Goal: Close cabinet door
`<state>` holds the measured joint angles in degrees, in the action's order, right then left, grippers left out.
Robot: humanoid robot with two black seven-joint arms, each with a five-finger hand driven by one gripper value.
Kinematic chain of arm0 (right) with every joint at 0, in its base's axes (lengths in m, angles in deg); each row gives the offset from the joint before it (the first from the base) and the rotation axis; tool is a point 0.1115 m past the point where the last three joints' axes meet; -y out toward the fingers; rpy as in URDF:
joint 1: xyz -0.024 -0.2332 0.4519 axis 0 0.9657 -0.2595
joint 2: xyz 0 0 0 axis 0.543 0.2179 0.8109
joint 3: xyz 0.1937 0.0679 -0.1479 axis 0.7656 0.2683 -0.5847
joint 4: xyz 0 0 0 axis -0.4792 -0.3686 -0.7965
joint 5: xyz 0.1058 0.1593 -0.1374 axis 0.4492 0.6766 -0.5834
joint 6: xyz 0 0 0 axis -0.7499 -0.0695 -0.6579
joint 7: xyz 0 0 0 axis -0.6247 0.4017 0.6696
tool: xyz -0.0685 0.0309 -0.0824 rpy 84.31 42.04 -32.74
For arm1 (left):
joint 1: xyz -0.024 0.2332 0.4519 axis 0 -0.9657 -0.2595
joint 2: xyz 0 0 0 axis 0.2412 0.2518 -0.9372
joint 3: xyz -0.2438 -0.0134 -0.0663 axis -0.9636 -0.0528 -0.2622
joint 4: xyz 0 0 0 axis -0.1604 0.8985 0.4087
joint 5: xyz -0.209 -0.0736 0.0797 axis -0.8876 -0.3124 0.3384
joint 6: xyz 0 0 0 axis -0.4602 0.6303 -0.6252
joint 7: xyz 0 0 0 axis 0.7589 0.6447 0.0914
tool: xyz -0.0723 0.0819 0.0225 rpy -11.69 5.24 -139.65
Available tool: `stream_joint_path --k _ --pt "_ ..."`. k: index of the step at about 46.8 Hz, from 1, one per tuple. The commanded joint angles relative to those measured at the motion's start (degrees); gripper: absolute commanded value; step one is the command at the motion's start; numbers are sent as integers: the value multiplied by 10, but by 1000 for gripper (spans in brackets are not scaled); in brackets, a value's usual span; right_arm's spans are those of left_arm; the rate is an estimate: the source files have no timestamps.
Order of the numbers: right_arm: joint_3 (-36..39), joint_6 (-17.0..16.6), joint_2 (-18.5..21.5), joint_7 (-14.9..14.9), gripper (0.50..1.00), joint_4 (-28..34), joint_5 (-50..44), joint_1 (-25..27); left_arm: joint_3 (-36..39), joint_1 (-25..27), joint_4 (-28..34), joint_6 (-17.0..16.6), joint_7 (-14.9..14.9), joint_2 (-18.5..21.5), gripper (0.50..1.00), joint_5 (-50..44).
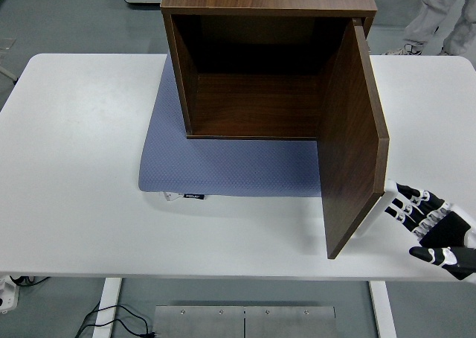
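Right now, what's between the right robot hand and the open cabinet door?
The door's white handle: the head view shows it between the right robot hand and the brown wooden door.

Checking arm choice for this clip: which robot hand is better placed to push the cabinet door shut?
Right. The right robot hand has its fingers spread just outside the open door, near its free edge. No left arm is in view.
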<state>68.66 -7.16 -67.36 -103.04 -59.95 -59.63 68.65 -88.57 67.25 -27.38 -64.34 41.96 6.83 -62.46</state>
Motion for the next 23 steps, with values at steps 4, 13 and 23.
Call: stream_joint_path --k 4,13,23 --pt "-10 20 21 0 1000 -19 -27 -2 0 0 0 0 0 0 1000 0" --pt "-36 52 57 0 1000 -25 -53 -13 0 0 0 0 0 0 1000 0" --pt "-55 76 84 0 1000 -25 -60 -27 0 0 0 0 0 0 1000 0"
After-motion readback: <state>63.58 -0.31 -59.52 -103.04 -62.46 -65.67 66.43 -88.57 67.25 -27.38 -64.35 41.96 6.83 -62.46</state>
